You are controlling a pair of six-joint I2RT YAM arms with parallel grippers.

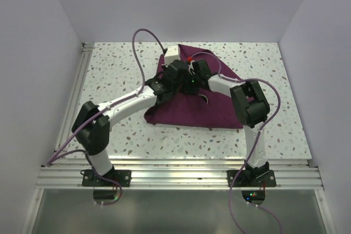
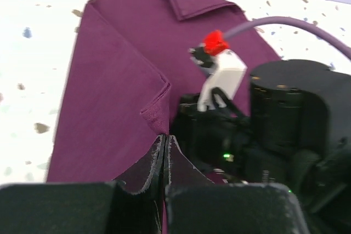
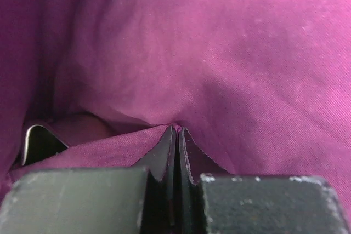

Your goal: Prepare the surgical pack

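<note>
1. The surgical pack (image 1: 186, 114) lies mid-counter (image 1: 118, 64), partly folded into a rough triangle.
2. The left jaws and right jaws are each clamped together on its fabric.
3. We should lift evenly, holding the fold taut and the edges aligned.

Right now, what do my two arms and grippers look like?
The left arm and right arm match: white links, black joints, lilac cables. The left gripper and right gripper have black fingers. A white wrist module carries a red plug.

plum-maroon fabric drape (image 1: 192, 108): plain, no print | white stone-look bench (image 1: 109, 75): grey-brown speckles | thin lilac cable (image 2: 285, 21) | small red plastic plug (image 2: 215, 41)
</note>
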